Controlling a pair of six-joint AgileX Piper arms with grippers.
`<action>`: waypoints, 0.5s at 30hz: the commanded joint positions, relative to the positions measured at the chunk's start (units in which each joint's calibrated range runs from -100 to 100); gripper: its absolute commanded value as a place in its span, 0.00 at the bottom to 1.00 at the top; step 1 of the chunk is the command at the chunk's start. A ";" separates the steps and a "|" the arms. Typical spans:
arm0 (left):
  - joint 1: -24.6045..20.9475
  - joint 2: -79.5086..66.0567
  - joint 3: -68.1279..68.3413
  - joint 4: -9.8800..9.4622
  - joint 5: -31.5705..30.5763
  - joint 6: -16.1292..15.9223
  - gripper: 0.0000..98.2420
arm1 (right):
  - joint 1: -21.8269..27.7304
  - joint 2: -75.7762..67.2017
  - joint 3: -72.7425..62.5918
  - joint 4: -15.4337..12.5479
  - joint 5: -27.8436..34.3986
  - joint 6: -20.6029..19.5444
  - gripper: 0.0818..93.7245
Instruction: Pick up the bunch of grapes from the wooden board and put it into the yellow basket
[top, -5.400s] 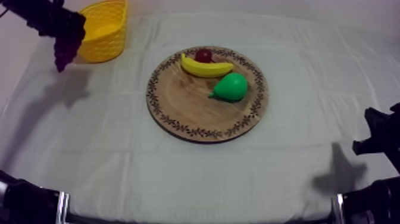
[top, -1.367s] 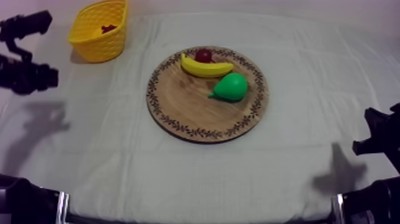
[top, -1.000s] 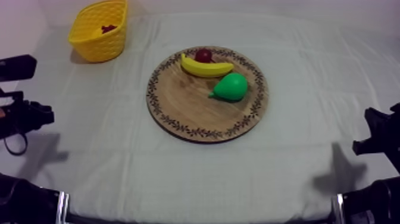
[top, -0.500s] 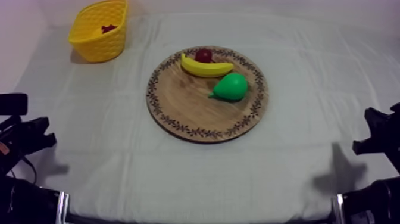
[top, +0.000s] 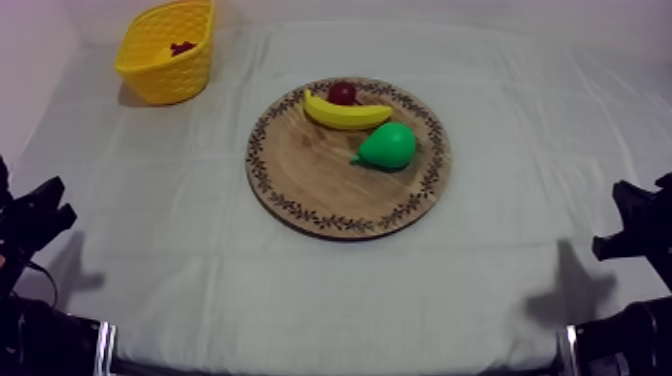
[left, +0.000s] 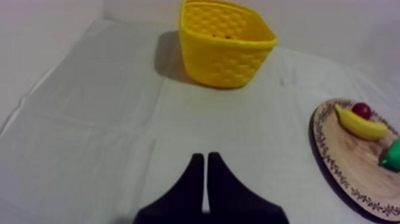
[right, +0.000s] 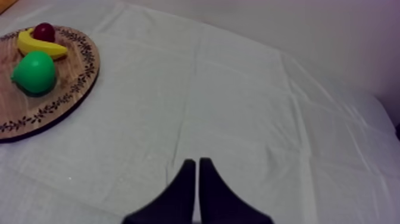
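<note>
The bunch of grapes (top: 182, 47) lies inside the yellow basket (top: 170, 55) at the table's far left, showing as a dark red patch. From the left wrist view, a bit of the grapes (left: 223, 37) peeks over the basket (left: 225, 47) rim. My left gripper (top: 38, 213) hovers well above the table at the left edge, far from the basket. Its fingers (left: 205, 156) lie together as a narrow wedge, shut on nothing. My right gripper (top: 632, 222) rests at the right edge, its fingers (right: 197, 161) also shut on nothing.
The round wooden board (top: 320, 175) at the table's middle carries a banana (top: 345, 113), a small red fruit (top: 342, 92) and a green pear (top: 388, 146). Bare cloth lies between the board and both grippers.
My left arm has drawn back from beside the basket to the table's lower left edge, and its fingers have closed. The grapes it once held lie in the basket. The right arm is still.
</note>
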 joint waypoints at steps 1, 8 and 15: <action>0.11 -1.91 0.08 -0.09 -0.24 0.25 0.00 | 0.00 0.02 -0.01 -0.01 0.00 -0.07 0.00; 0.48 -4.03 0.13 -0.22 -0.37 0.56 0.00 | 0.00 0.02 -0.01 -0.01 0.00 -0.09 0.00; 0.48 -4.21 0.13 -0.23 -0.38 0.62 0.00 | 0.00 0.02 -0.01 -0.01 0.00 -0.08 0.00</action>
